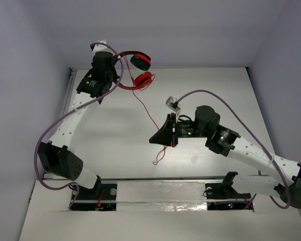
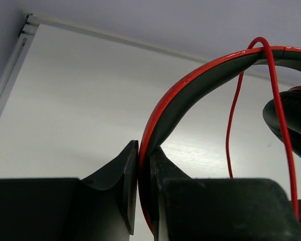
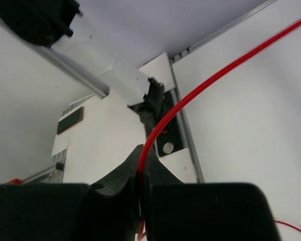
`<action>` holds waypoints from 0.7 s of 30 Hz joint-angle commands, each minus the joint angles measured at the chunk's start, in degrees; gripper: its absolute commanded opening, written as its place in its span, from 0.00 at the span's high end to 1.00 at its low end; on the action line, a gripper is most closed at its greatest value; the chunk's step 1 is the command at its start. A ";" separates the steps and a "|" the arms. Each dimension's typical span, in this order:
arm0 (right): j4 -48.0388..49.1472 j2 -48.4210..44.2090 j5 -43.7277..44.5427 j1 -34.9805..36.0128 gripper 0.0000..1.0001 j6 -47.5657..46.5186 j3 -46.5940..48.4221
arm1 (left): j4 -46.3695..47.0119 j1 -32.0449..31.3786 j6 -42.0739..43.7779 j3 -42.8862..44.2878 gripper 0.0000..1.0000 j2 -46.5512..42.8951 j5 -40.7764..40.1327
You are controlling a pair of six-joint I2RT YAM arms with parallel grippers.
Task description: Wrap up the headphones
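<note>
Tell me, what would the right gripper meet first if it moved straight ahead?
Probably the left arm's base: the wrist view shows it ahead of the right gripper, which pinches the red cable. Depth is unclear, so it might pass above.

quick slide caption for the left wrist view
Headband of the headphones clamped in the left gripper, thin red cable hanging alongside.

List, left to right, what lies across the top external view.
left arm's elbow → left gripper → headphones → right gripper → right arm's elbow. The red cable is left out: it spans from the headphones to the right gripper.
</note>
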 commanded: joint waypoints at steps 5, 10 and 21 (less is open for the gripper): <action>-34.41 4.00 22.38 0.49 0.98 -16.07 25.52 | -3.41 -8.73 7.33 -7.10 1.00 -4.80 -4.58; -42.24 8.75 32.69 0.49 1.00 -21.88 33.73 | -4.47 -13.05 9.89 -13.43 1.00 -8.41 -1.51; -40.94 14.29 49.93 -2.58 1.00 -27.25 33.30 | -6.14 -14.81 13.67 -19.41 1.00 -16.58 12.99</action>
